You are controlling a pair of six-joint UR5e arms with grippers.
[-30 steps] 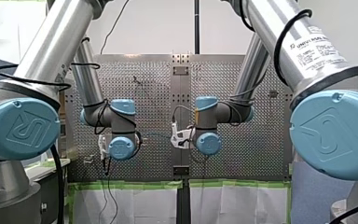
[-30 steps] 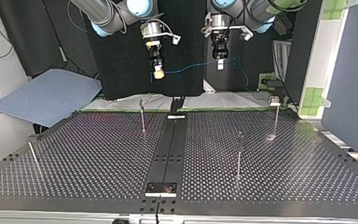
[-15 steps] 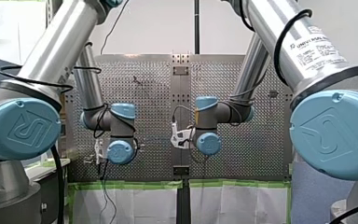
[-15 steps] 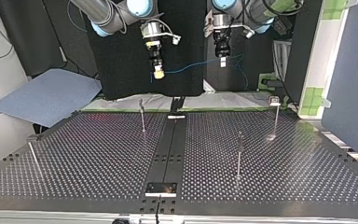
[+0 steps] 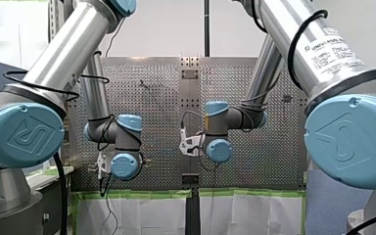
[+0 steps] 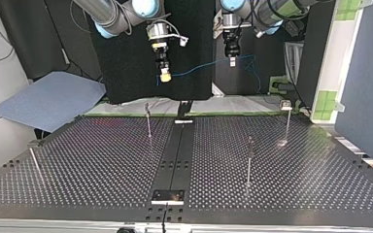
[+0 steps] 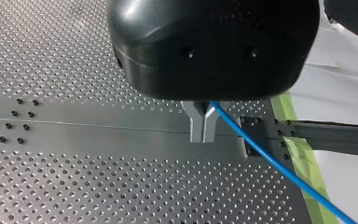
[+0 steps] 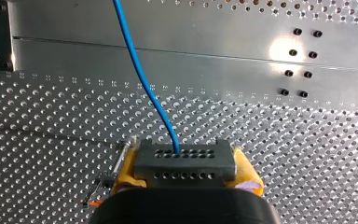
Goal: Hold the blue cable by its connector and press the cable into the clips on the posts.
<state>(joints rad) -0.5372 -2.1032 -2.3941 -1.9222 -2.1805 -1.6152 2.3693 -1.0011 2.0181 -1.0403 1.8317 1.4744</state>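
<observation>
Connector (image 8: 185,161): grey block w/ hole rows, clamped betw. R gripper (image 8: 186,171) yellow pads (image 8: 127,168).
Blue cable (image 8: 144,79): thin; pinched in L gripper (image 7: 203,134) metal fingers (image 7: 196,126), upper centre of top view.

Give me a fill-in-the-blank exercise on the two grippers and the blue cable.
My right gripper holds the grey connector between ____ pads. My left gripper is ____ on the blue cable. In the top view the cable touches ____ of the posts.
Missing words: yellow; shut; none.
</observation>
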